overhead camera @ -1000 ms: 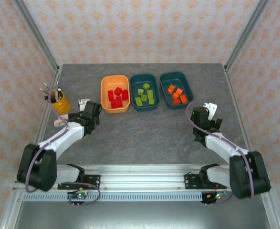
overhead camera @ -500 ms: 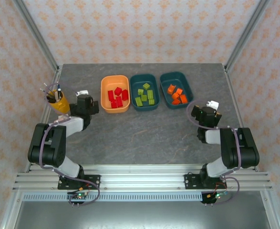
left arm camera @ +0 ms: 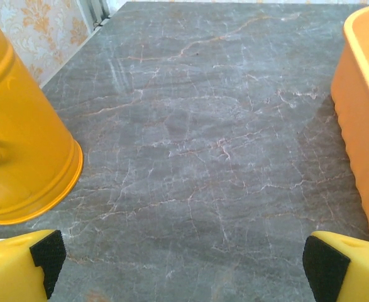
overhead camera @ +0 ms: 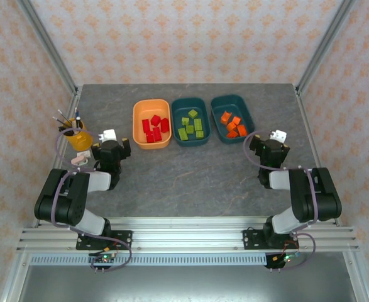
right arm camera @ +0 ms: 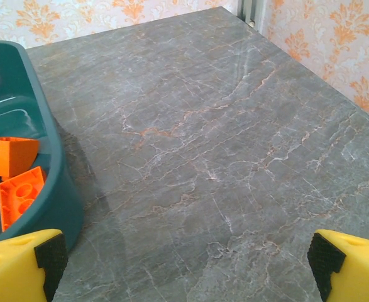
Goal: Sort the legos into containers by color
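Top view: three tubs are lined up in a row at the far half of the bench (overhead camera: 190,179). The light orange tub (overhead camera: 136,126) is taken as landmark. Red legos (overhead camera: 154,128) are piled inside it. Just right of it, touching or nearly so, a dark teal tub (overhead camera: 190,99) is set with lime green legos (overhead camera: 191,125) in it. Beyond that, farthest right of the orange tub, a second teal tub (overhead camera: 231,97) is filled with orange legos (overhead camera: 232,125). No lego is seen loose on the bench.

A yellow pen cup (overhead camera: 78,137) is placed well left of the orange tub. The left gripper (overhead camera: 112,146) is parked between cup and orange tub, on the near side. The right gripper (overhead camera: 271,148) is parked far right of the orange tub, near the second teal tub's near corner.

Left wrist view: the orange tub's outer wall (left arm camera: 360,126) is seen at the right edge and its contents are hidden by it. The cup's side is seen at the left. The gripper is spread wide, with bare bench between its yellow fingers (left arm camera: 21,267).

Right wrist view: studs on one orange lego (right arm camera: 19,195) are made out, too small to tell from above. This gripper is spread wide too, over bare bench.
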